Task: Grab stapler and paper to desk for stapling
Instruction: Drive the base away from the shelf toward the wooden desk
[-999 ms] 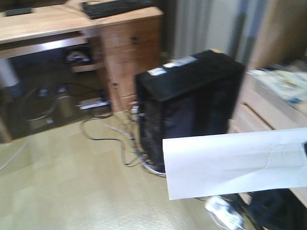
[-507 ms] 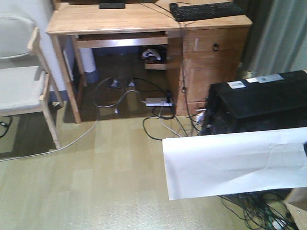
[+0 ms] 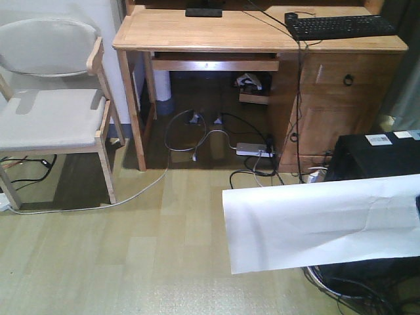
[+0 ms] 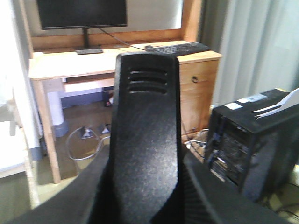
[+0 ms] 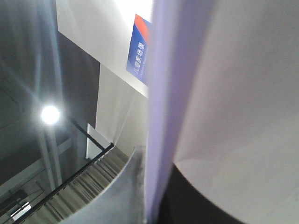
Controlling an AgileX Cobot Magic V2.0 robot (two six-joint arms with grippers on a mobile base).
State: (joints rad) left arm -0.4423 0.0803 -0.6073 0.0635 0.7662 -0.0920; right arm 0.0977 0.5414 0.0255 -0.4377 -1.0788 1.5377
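right end effector (image 5: 156, 196) tight on one paper (image 3: 315, 220), left end effector (image 4: 147, 186) tight on one stapler (image 4: 147, 107); one desk (image 3: 197, 29)

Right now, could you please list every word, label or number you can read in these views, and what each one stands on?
No text here can be read.
Blue and red sign, right wrist view: white characters, too blurred to read.
White labels on the black computer tower: print too small.
Keyboard: key legends too small.
Paper: visible side blank.
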